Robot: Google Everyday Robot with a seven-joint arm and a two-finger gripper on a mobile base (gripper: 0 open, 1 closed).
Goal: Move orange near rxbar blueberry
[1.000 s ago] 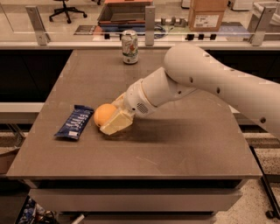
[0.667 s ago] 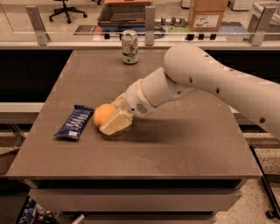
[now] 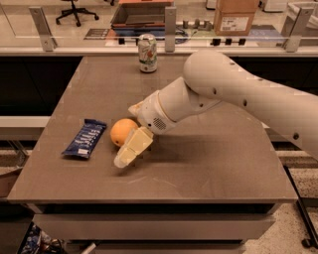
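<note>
The brown surface [image 3: 213, 163] fills the view. The rxbar blueberry [image 3: 84, 139] lies just left of the orange [image 3: 120, 128]. The pincer [image 3: 126, 137] stands wide open with the orange between its fingers; the back finger is mostly hidden. A drink can [image 3: 147, 53] stands well behind the orange.

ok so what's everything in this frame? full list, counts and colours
orange: 1, orange, on the table, front-left in view, just right of the bar with a small gap
rxbar blueberry: 1, dark blue wrapper with white lettering, lying flat near the table's left edge
drink can: 1, white-green, upright at the table's far edge
table: 1, grey-brown, fills most of the view
cardboard box: 1, brown, background, top right
office chair: 1, black, background, top left
arm: 1, white, reaching in from the right
gripper: 1, cream, low over the table at the orange
</note>
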